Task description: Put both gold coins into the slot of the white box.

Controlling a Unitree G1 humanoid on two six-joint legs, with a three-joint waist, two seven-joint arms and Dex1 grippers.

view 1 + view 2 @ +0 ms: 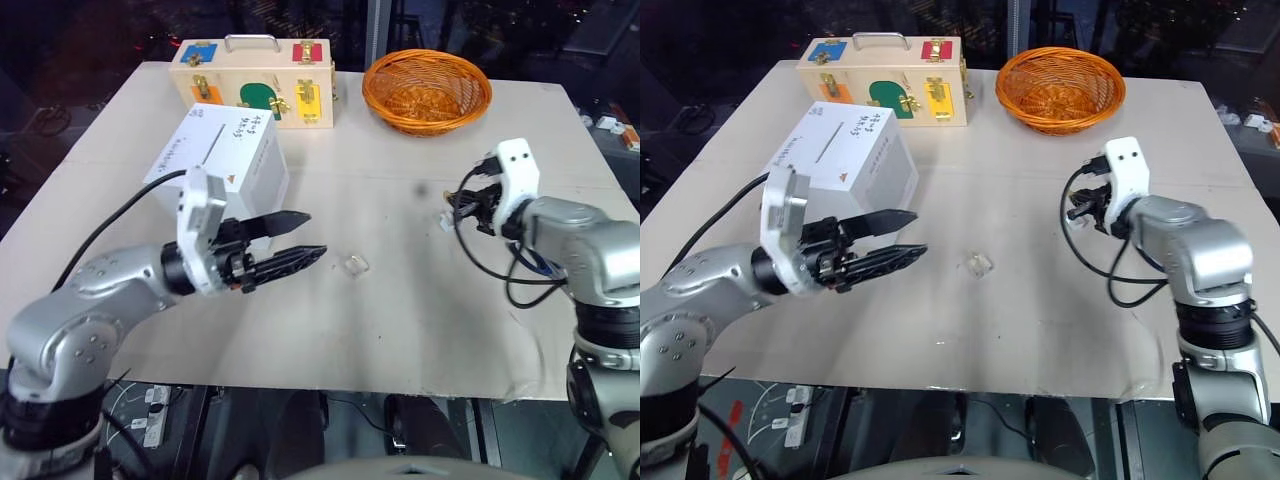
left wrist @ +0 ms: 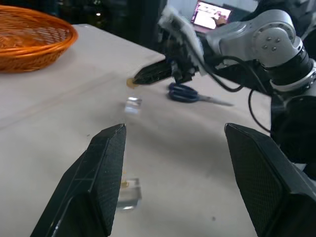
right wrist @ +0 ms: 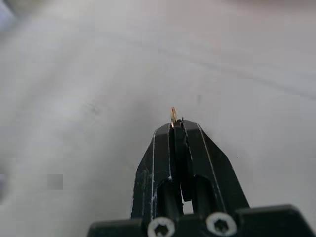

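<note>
The white box (image 1: 240, 160) with black handwriting stands at the table's left, its dark slot (image 1: 211, 148) facing up. My left gripper (image 1: 316, 233) hovers open and empty just in front of the box, pointing right. At the right side of the table, raised above the surface, my right gripper (image 3: 177, 123) is shut on a gold coin (image 3: 173, 115), which sticks out edge-on past the fingertips. In the left wrist view the right gripper (image 2: 137, 79) shows with the gold coin (image 2: 131, 82) at its tip.
A wooden case (image 1: 255, 85) with coloured latches stands behind the white box. An orange wicker basket (image 1: 427, 90) sits at the back right. One small clear plastic piece (image 1: 355, 264) lies mid-table and another (image 1: 447, 222) below the right gripper.
</note>
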